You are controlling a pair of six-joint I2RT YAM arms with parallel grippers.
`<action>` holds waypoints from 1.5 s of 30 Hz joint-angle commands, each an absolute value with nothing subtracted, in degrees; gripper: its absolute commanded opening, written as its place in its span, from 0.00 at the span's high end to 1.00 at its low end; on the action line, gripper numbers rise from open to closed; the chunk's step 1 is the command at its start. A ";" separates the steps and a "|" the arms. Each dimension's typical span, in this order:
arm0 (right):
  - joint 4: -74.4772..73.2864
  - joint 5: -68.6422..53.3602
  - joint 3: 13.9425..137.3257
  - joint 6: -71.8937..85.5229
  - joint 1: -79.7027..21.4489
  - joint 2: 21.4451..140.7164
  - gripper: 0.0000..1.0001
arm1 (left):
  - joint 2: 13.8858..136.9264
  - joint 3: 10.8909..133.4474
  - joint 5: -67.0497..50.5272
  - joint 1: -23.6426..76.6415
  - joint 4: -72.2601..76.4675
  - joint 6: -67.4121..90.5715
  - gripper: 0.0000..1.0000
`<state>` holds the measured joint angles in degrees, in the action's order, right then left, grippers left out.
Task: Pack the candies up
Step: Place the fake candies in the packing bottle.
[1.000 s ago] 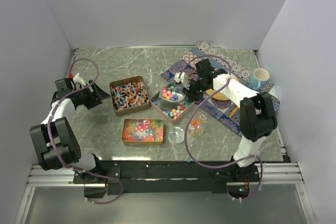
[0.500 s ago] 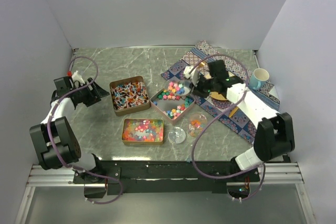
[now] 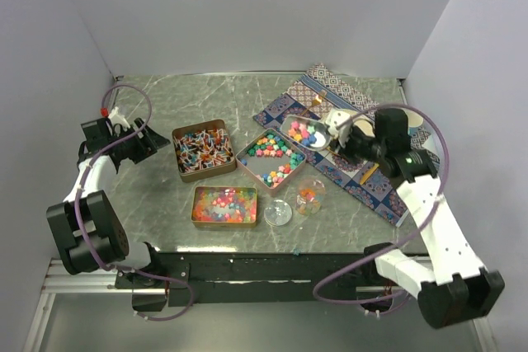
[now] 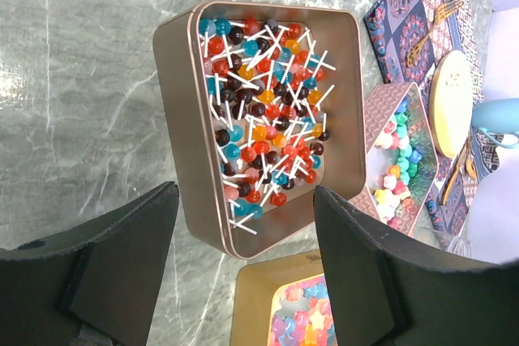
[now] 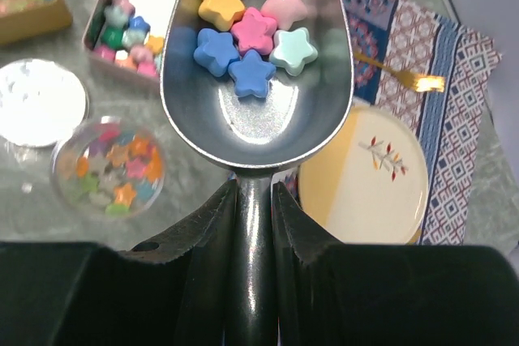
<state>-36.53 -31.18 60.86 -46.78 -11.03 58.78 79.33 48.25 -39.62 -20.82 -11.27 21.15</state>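
Note:
My right gripper (image 3: 340, 136) (image 5: 254, 200) is shut on the handle of a metal scoop (image 3: 304, 132) (image 5: 255, 95). The scoop holds several pastel star candies (image 5: 251, 34) above the cloth's left edge, right of the tin of chunky pastel candies (image 3: 272, 158) (image 5: 134, 14). The clear jar (image 3: 310, 195) (image 5: 108, 166) holds some candies, and its lid (image 3: 278, 213) lies beside it. My left gripper (image 3: 144, 142) (image 4: 243, 200) is open and empty, left of the tin of stick sweets (image 3: 203, 149) (image 4: 268, 111). A tin of glossy bead candies (image 3: 223, 204) (image 4: 300, 313) sits at the front.
A patterned cloth (image 3: 371, 117) lies at the back right with a yellow plate (image 5: 365, 172), a gold fork (image 5: 409, 80) and a blue mug (image 3: 406, 124). Grey walls close in the left, back and right sides.
My right arm lifted the scoop out of the pastel candy tin and swung it right, over the cloth's edge, loaded with candies. My left arm shifted slightly back.

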 commanded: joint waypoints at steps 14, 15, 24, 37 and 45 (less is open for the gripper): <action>-65.10 -36.74 55.72 -69.51 2.29 43.86 1.00 | 78.40 49.22 -38.32 -21.27 -9.41 19.43 0.27; -66.26 -36.13 55.81 -71.61 2.29 44.38 1.00 | 78.31 49.04 -38.23 -21.36 -9.49 19.51 0.27; -70.40 -30.95 58.36 -77.69 2.46 47.54 1.00 | 77.26 47.37 -39.20 -21.62 -8.00 20.74 0.26; -74.00 -25.05 64.33 -82.70 2.02 52.47 1.00 | 79.27 46.67 -40.43 -21.89 -4.13 23.38 0.27; -75.85 -21.98 67.06 -85.60 -1.56 54.67 1.00 | 79.01 45.35 -40.60 -22.23 -2.99 24.00 0.27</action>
